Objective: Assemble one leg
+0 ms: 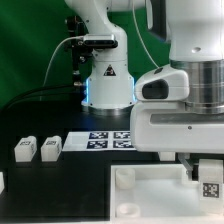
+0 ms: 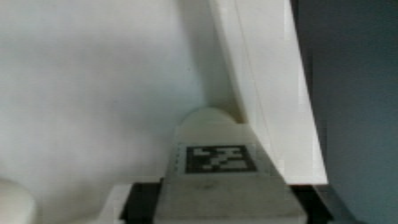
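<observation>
My gripper is shut on a white leg with a black-and-white tag. It holds the leg over the large white panel, near the panel's edge on the exterior view's right. In the wrist view the leg points down between my two black fingers, with my gripper closed on its sides. The leg's tip lies close to the panel's raised rim. I cannot tell whether it touches the panel. Two more legs stand on the black table at the exterior view's left.
The marker board lies on the table behind the panel. The robot base stands at the back. A raised corner socket sits on the panel's near-left corner. Another white part shows at the left edge.
</observation>
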Controlling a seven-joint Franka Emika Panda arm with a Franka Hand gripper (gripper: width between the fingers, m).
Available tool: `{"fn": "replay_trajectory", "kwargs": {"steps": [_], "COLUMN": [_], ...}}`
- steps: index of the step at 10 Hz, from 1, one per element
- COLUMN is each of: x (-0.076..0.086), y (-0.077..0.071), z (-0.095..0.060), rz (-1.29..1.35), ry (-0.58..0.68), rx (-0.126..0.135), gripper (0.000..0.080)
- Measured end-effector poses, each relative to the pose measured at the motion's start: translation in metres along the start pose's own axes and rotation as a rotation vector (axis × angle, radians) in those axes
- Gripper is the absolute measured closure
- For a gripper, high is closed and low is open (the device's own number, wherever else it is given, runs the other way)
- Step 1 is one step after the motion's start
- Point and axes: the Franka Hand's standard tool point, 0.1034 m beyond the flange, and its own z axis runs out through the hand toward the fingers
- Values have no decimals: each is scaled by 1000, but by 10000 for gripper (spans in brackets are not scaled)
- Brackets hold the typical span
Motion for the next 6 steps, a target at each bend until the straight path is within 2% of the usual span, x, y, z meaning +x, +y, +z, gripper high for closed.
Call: {"fn": "replay_trajectory", "kwargs": {"steps": [2, 3, 6], "x": [1, 3, 9], "y": [-2, -4, -2], "z": [-1, -5, -9], "rz": [263, 482, 1123], "ry": [-5, -19, -103], "rx": [11, 15, 62], "gripper": [510, 510, 510]}}
